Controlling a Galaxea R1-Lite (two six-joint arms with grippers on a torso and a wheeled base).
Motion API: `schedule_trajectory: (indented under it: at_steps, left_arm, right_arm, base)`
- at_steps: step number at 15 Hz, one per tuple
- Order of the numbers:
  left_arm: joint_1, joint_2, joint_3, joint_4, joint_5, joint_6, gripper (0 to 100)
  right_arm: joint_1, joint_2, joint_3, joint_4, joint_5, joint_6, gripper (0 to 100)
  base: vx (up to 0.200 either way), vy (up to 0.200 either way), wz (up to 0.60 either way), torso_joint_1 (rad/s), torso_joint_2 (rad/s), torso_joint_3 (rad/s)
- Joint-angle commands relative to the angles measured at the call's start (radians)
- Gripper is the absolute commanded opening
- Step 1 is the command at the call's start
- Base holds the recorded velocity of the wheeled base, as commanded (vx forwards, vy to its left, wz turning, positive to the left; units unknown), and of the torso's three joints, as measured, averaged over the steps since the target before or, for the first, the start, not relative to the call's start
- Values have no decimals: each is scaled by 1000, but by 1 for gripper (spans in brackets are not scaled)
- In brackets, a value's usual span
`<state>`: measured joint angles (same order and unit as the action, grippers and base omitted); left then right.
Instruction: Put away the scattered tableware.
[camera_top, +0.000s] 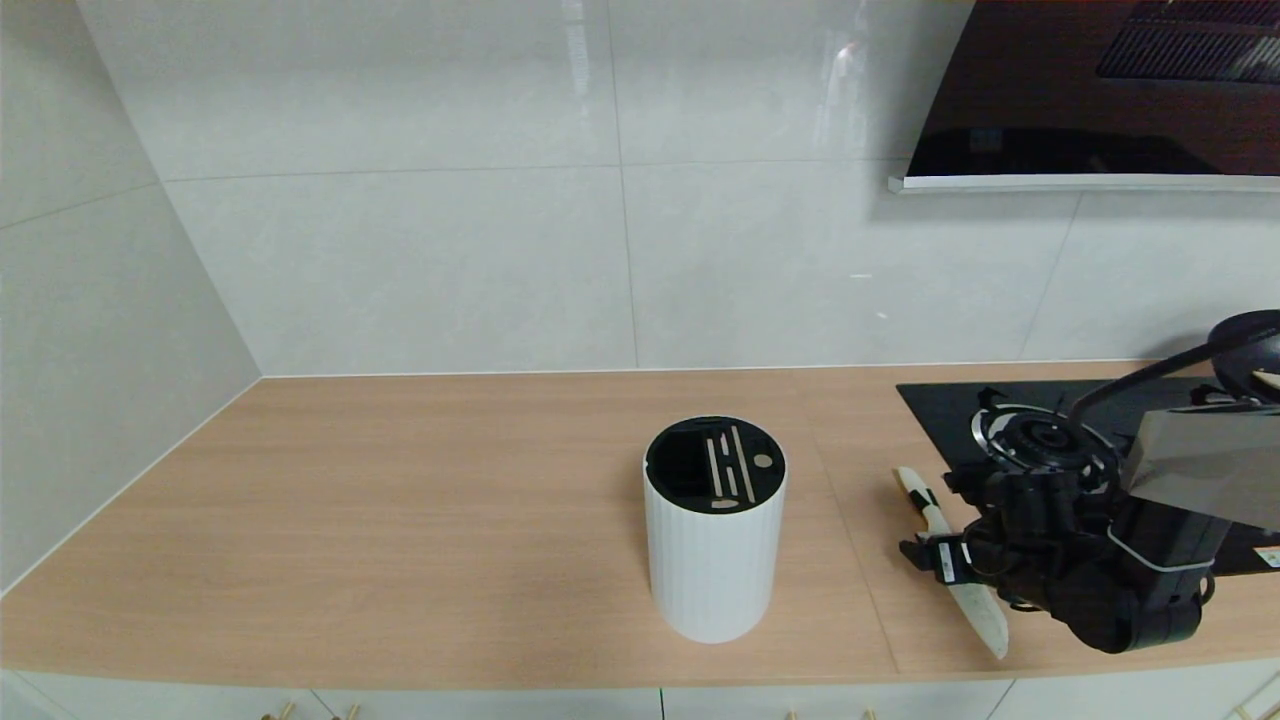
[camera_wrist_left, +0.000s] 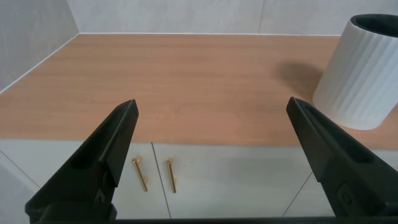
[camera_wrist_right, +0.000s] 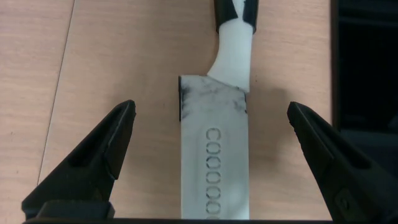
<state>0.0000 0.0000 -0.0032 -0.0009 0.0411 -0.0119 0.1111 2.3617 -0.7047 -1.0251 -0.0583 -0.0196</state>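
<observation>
Knife (camera_top: 933, 518): white blade, white handle with a black band, lying flat on the wooden surface (camera_top: 400, 500) at the robot's right, just beside the near-left corner of the black cooktop (camera_top: 940, 410) and well apart from the white ribbed holder (camera_top: 714, 540) with slots in its dark top. Long axis: handle toward the wall, tip toward the front edge, slightly slanted. Right gripper (camera_wrist_right: 210, 118): directly above the knife (camera_wrist_right: 214, 155) near where blade meets handle, fingers (camera_wrist_right: 93, 162) spread wide, one on each side of the blade and not touching it; the blade runs lengthwise through the gap, across the closing direction. Left gripper (camera_wrist_left: 211, 115): fingers (camera_wrist_left: 102, 155) likewise spread, holding nothing, out over the front edge of the surface, with the holder (camera_wrist_left: 364, 74) off to one side. Judgement: the right arm is by far the nearer, and a straight descent should bring the knife between its fingers.
</observation>
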Motion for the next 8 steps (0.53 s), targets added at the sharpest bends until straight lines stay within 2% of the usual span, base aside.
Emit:
schedule_trajectory:
  at_steps: [1, 8]
  left_arm:
    - [0, 0, 0, -1, 0, 0, 100]
    - [0, 0, 0, -1, 0, 0, 100]
  right_arm:
    - [-1, 11, -7, -3, 0, 1, 100]
    - [-1, 25, -9, -3, 2, 1, 100]
  base:
    - [0, 0, 0, 0, 0, 0]
    - [0, 0, 0, 0, 0, 0]
